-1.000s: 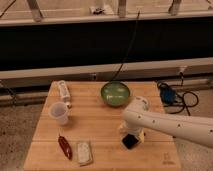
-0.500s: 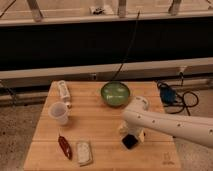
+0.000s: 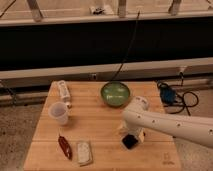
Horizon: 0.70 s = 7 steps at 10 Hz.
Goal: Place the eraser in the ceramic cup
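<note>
Your wooden table (image 3: 100, 127) carries a green bowl (image 3: 115, 94) top centre, ceramic cup (image 3: 59, 113) left, red object (image 3: 64, 146) and pale pad (image 3: 84, 152) lower left, and eraser (image 3: 130, 143) at the gripper (image 3: 133, 135), lower centre.

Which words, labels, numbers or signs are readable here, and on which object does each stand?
No text can be read.
Wooden table, near right corner: a small dark mark, too blurred to read.
White packet at the far left: print, if any, too small to read.
The gripper, at the eraser, and the ceramic cup show no lettering.
</note>
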### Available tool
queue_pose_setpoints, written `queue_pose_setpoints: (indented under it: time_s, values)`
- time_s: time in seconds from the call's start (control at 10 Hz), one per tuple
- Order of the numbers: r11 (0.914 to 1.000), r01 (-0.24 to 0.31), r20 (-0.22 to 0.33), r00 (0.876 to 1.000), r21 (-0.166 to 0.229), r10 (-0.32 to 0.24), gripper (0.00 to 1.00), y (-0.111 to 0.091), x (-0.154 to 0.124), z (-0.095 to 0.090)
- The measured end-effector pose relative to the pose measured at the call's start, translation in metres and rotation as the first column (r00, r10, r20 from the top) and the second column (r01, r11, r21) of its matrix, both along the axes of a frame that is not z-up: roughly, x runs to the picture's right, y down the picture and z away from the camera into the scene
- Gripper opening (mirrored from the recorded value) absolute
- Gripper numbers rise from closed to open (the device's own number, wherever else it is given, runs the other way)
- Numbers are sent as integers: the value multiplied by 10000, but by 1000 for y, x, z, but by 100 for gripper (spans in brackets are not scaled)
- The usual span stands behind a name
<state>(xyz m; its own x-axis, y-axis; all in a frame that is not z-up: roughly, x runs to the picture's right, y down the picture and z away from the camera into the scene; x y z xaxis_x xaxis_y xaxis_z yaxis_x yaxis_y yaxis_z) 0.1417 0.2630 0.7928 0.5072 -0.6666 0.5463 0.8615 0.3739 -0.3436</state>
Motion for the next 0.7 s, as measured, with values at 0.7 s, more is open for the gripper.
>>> queue_pose_setpoints:
  time_s: [0.7]
  values:
    - [9995, -301, -522, 9982, 79, 305, 80, -1, 18, 3]
